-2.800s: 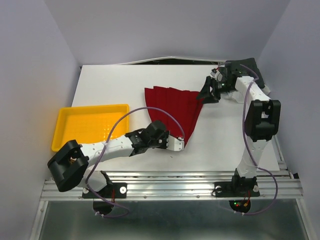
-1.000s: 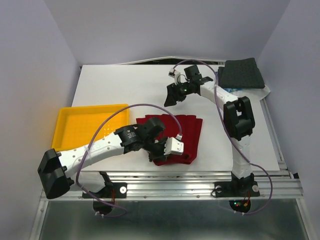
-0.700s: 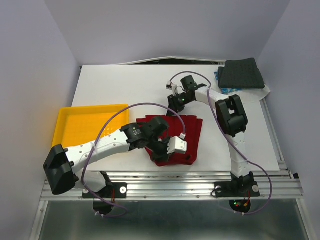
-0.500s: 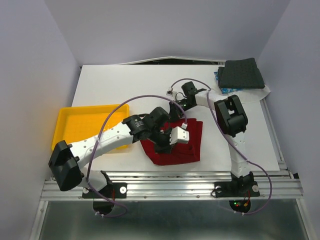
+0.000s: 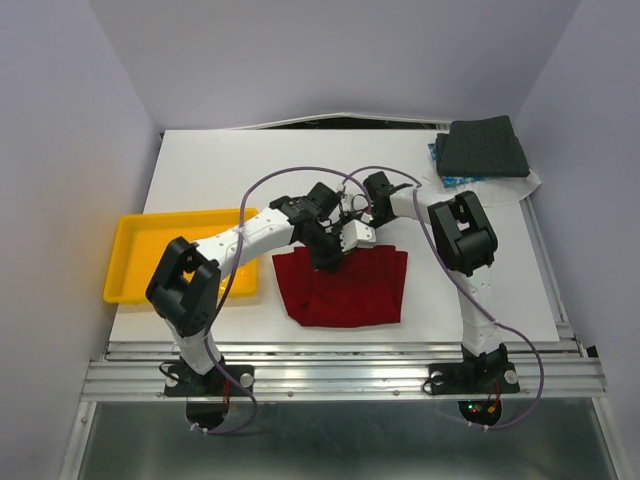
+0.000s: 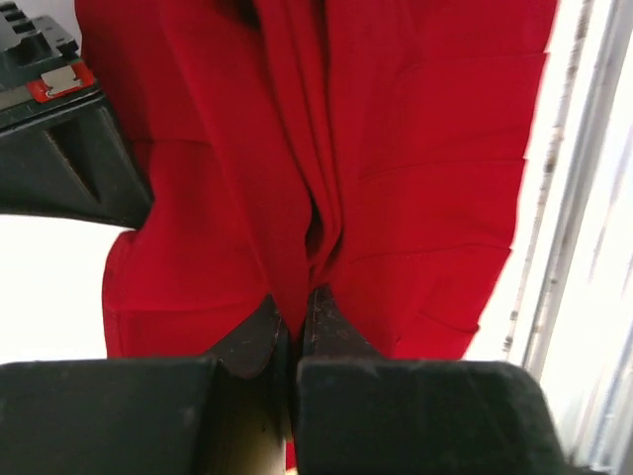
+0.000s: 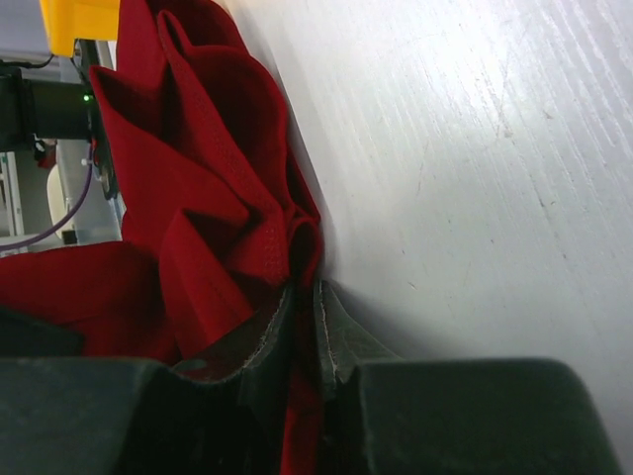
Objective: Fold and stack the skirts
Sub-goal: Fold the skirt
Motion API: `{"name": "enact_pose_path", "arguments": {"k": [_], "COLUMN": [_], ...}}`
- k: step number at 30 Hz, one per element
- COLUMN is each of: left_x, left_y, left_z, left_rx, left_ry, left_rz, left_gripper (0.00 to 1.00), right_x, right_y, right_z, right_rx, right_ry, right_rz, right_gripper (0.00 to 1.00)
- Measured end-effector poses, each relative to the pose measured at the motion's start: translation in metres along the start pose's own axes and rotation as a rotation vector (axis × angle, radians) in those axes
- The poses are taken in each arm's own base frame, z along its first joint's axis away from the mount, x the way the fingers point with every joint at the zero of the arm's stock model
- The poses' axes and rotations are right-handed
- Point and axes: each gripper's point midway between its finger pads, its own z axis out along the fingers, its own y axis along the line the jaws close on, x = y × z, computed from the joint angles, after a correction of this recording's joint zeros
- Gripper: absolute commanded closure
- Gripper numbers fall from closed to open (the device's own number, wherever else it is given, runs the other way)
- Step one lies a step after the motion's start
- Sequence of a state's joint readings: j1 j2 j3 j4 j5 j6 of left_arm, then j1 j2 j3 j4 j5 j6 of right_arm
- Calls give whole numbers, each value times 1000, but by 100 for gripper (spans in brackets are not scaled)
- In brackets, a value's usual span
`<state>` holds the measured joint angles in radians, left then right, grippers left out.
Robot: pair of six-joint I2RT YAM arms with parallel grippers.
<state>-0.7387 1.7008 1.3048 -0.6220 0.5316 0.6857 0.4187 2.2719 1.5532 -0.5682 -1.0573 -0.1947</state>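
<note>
The deep red skirt (image 5: 345, 290) lies folded on the white table near the middle front. My left gripper (image 5: 326, 258) is at its far edge, shut on a pinched ridge of red cloth (image 6: 297, 198); in the left wrist view the gripper (image 6: 297, 309) has cloth between its tips. My right gripper (image 5: 352, 213) meets it from the back and is shut on a bunched red fold (image 7: 237, 228), as the right wrist view of the gripper (image 7: 305, 302) shows. The dark charcoal skirt (image 5: 483, 148) sits folded at the back right on top of the blue skirt (image 5: 455, 182).
A yellow tray (image 5: 150, 255) stands at the left, partly under my left arm. Purple cables loop over both arms above the red skirt. The metal rail runs along the table's front edge (image 5: 340, 350).
My left gripper has carried the red cloth toward the front of the table and back again. My right gripper has come down to the skirt's far edge and shut on it.
</note>
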Motion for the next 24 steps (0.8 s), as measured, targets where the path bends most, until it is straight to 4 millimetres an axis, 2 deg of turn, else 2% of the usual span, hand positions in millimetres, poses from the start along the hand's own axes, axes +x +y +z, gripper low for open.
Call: {"name": "enact_pose_path", "arguments": {"k": [9,21,24], "left_x": [14,5,2], "left_y": [33,61,66], "left_z": [21,18,19], "left_rx": [-45,-167,-190], "left_ry": [42,41,36], "left_rz": [-10,74,95], "left_gripper": [100,99,96], "right_x": [5,6,6], "right_y": [5,7,7], "right_z": [4,5,5], "right_rx": [-25,-32,-32], "right_ry": [11,15,15], "right_rz": [-6,-16,-18], "right_gripper": [81,82,82]}}
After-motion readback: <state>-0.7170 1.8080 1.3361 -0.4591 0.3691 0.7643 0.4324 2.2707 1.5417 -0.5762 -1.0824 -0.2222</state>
